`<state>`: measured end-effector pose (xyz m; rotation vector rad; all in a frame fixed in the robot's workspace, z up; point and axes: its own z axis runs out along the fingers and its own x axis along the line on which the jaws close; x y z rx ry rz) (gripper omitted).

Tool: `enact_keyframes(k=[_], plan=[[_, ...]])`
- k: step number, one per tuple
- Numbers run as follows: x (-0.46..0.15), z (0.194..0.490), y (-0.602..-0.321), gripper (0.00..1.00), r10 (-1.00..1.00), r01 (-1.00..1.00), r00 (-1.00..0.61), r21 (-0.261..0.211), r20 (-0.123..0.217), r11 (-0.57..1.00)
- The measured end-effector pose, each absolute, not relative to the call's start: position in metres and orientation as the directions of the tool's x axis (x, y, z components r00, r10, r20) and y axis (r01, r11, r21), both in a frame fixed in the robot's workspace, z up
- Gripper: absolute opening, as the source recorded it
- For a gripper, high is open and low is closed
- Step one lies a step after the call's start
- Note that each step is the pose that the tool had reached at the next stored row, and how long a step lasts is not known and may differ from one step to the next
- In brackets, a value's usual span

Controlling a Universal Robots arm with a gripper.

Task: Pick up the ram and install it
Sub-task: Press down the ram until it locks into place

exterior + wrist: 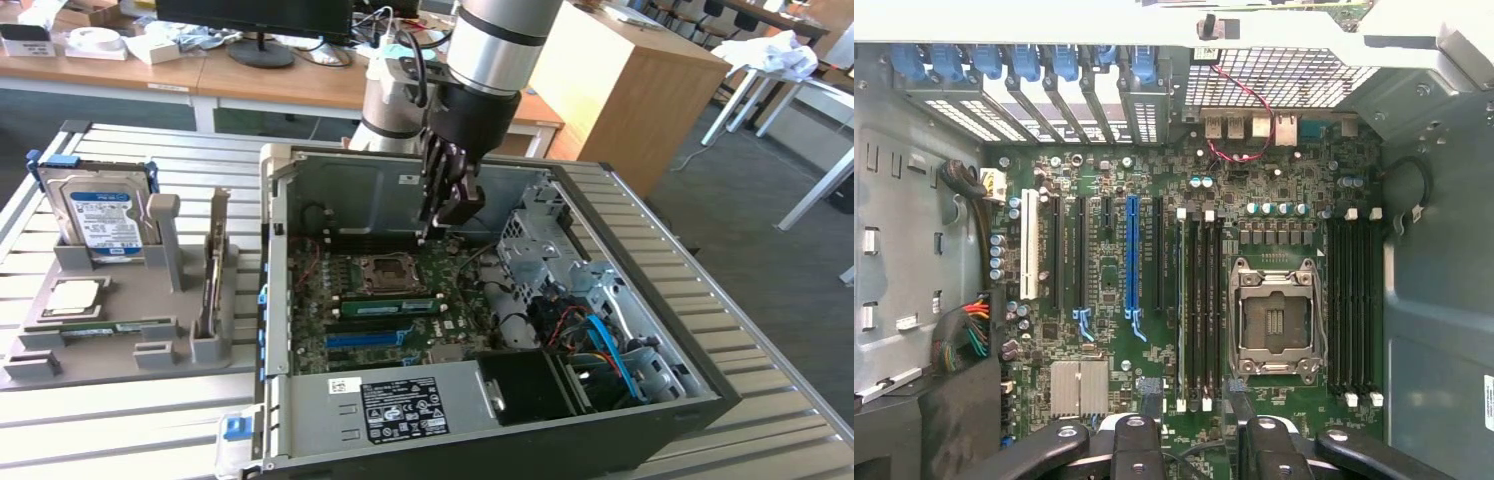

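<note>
Over the open computer case (400, 185), the arm hangs with its gripper (450, 222) pointing down toward the motherboard (350, 275). The fingers stand partly open with nothing between them. In the wrist view the gripper (1199, 445) has two dark fingers (1139, 445) that frame a bank of long memory slots beside the empty processor socket (1274, 320), and it sits well above the board.

The ram (104, 328) lies flat in a grey holder (127, 290) on the slatted metal table (134, 420), at the exterior view's left of the case. It is well apart from the gripper and nothing touches it. In the same holder, a silver processor chip (74, 295) sits just behind the ram, and a blue-labelled hard drive (96, 215) stands propped upright farther back. A thin board (214, 270) stands on edge in the holder's side nearest the case; what it is cannot be told.

Inside the case, another green memory stick (387, 305) is seated in a slot just in front of the processor socket (390, 270). From the wrist it shows edge-on as a pale strip (1181, 310) in the slot farthest from the socket. The slots next to it are dark and unfilled.
</note>
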<state>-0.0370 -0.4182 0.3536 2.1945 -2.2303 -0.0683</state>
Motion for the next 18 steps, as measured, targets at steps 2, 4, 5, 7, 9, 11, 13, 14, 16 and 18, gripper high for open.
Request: enact_keyframes(k=[2,4,5,7,9,11,13,14,16,18], plan=[[-0.0369,0.3536,-0.4182,0.36,-1.0,-0.999,-0.017,0.039,-0.022,0.016],[-0.037,0.3536,-0.4182,0.29,-1.0,-0.999,-0.017,0.039,-0.022,0.016],[-0.037,0.3536,-0.4182,0.23,-1.0,-0.999,-0.017,0.039,-0.022,0.016],[-0.037,0.3536,-0.4182,0.17,-1.0,-0.999,-0.017,0.039,-0.022,0.016],[-0.037,0.3536,-0.4182,0.1,-1.0,-0.999,-0.017,0.039,-0.022,0.016],[-0.037,0.3536,-0.4182,0.1,-1.0,-0.999,-0.017,0.039,-0.022,0.016],[-0.037,0.3536,-0.4182,0.1,-1.0,-0.999,-0.017,0.039,-0.022,0.016],[-0.037,0.3536,-0.4182,0.1,-1.0,-0.999,-0.017,0.039,-0.022,0.016],[-0.037,0.3536,-0.4182,0.1,-1.0,-0.999,-0.017,0.039,-0.022,0.016],[-0.0369,0.3536,-0.4182,0.1,-1.0,-0.999,-0.017,0.039,-0.022,0.016]])
